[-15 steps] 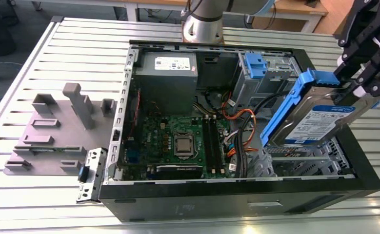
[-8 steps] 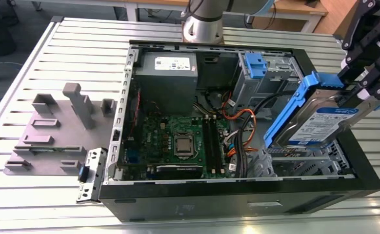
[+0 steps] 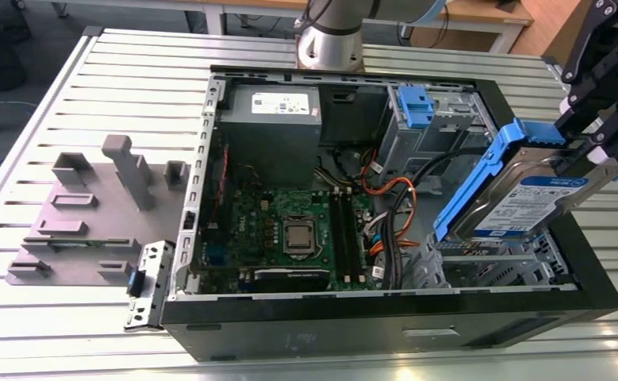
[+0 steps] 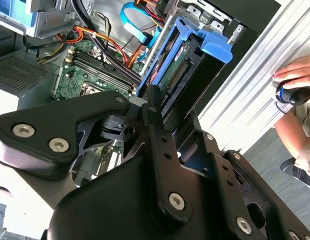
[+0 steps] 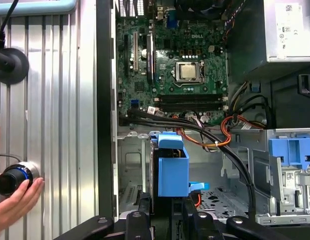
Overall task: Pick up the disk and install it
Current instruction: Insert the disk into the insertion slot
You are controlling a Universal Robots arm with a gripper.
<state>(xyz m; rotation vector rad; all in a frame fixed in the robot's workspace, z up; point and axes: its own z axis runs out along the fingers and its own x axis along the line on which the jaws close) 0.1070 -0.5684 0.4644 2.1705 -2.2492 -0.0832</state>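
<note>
The disk (image 3: 526, 202), a silver hard drive with a blue-and-white label in a blue plastic carrier, hangs tilted over the drive cage (image 3: 499, 266) at the exterior view's right end of the open computer case (image 3: 393, 321). My gripper (image 3: 584, 159) is shut on its upper end, coming down from the exterior view's top right. In the second wrist view the disk (image 4: 187, 62) juts out beyond my black fingers (image 4: 153, 102), connector side showing. The first wrist view has the disk's blue carrier (image 5: 172, 170) edge-on between my fingers (image 5: 143, 202), above the metal bay floor.
Inside the case lie a green motherboard (image 3: 287, 230), orange and black cables (image 3: 393, 190), a grey power-supply box (image 3: 271, 103) and another blue carrier (image 3: 415, 107). A grey fixture (image 3: 86, 214) stands at the exterior view's left. A person's hand (image 5: 14, 200) rests on a round knob.
</note>
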